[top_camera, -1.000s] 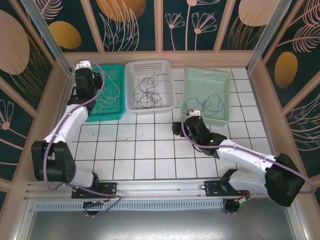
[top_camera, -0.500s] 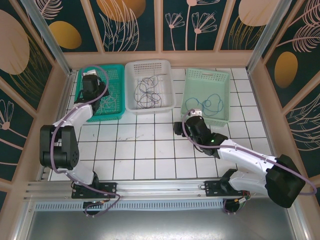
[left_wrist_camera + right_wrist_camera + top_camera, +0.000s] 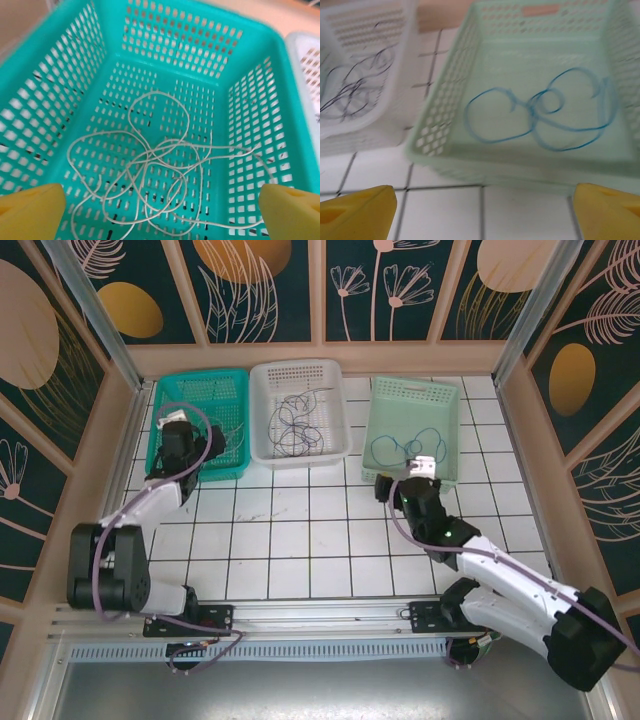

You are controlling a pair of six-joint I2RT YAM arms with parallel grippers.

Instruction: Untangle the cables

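Where the overhead camera looks down past both arms, the left gripper (image 3: 180, 436) hangs over the inside of the teal basket (image 3: 236, 380). The pale cable (image 3: 226, 432) lies in that basket, just ahead of the gripper and to its right. The right gripper (image 3: 405, 480) sits above the tiled table (image 3: 300, 530), just short of the near wall of the pale green basket (image 3: 415, 390). The blue cable (image 3: 425, 445) is coiled inside, directly ahead of it. Off to that gripper's left, the dark cables (image 3: 292, 425) lie tangled in the white basket (image 3: 300, 370). From up here the spread of either pair of jaws is hard to judge.

On the left wrist camera, the left gripper (image 3: 160, 220) stands wide open, its yellow fingertips (image 3: 30, 210) at the two bottom corners with nothing between them. The pale cable (image 3: 160, 160) sprawls in loose overlapping loops on the floor of the teal basket (image 3: 165, 35), below and ahead of the fingers, touching neither.

On the right wrist camera, the right gripper (image 3: 482, 210) is also spread wide and empty, one fingertip (image 3: 357, 205) at each lower corner over the tiled table (image 3: 445, 205). Ahead of it the blue cable (image 3: 540, 107) lies in a few open loops in the pale green basket (image 3: 445, 125). Ahead to the left, the dark cables (image 3: 355, 85) rest in the white basket (image 3: 370, 135).
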